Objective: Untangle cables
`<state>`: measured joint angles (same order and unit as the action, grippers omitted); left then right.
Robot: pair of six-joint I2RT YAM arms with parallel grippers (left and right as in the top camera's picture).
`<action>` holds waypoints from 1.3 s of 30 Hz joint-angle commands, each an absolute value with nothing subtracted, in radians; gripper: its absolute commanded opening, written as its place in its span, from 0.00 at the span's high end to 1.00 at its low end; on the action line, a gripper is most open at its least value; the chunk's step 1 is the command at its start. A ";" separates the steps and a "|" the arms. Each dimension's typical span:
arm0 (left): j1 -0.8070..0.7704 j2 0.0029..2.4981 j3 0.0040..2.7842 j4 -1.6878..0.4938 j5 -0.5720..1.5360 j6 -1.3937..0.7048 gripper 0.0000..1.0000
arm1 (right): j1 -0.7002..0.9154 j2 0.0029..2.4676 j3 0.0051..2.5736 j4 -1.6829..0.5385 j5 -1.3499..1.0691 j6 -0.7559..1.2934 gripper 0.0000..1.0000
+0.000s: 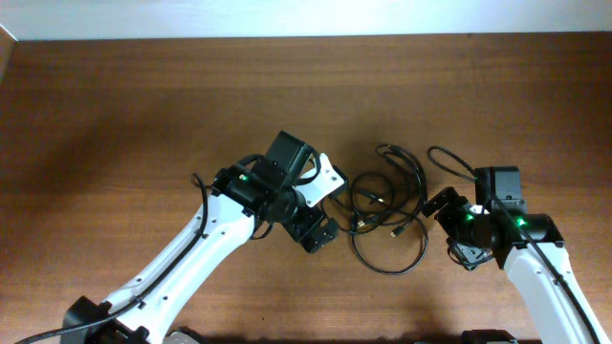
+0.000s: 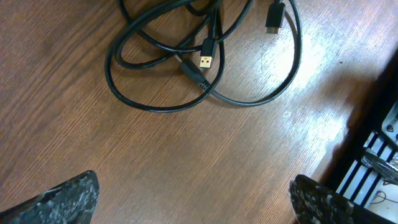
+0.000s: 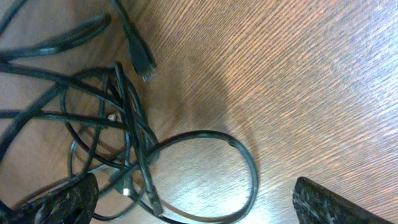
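The cables are thin black cords lying in a tangle of loops on the wooden table between my two arms. In the left wrist view the cables lie ahead of the fingers, with a gold USB plug and a dark plug showing. My left gripper is open and empty, just left of the tangle. In the right wrist view the tangle fills the left side and one loop lies between the fingers. My right gripper is open, just right of the tangle.
A small black plug lies loose at the top of the right wrist view. A loop of the right arm's own cable sticks out beside it. The table's far edge runs along the top; its near edge shows in the left wrist view.
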<state>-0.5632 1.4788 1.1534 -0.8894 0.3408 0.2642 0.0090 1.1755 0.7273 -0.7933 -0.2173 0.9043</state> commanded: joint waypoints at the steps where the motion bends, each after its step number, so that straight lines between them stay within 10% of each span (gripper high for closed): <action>1: -0.563 1.457 1.145 -0.860 0.363 0.250 0.01 | 0.006 1.178 0.723 -0.806 -0.279 0.643 0.02; 7: -0.489 1.457 1.145 -0.773 0.070 -0.231 0.01 | 0.007 1.178 0.723 -0.789 -0.525 0.231 0.01; 17: -0.352 1.457 1.145 -0.749 0.062 -0.239 0.01 | 0.297 1.277 0.723 -0.533 -0.254 0.081 0.04; 22: -0.352 1.457 1.145 -0.749 0.062 -0.239 0.01 | 0.301 1.461 0.723 -0.474 -0.295 0.176 0.96; 39: -0.352 1.457 1.145 -0.749 0.063 -0.239 0.01 | 0.301 1.145 1.465 -1.061 -0.126 0.215 0.96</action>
<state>-0.3550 1.4788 1.1469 -0.7502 0.0700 -0.2291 0.2962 1.1572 1.3621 -1.0492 -0.2050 0.2100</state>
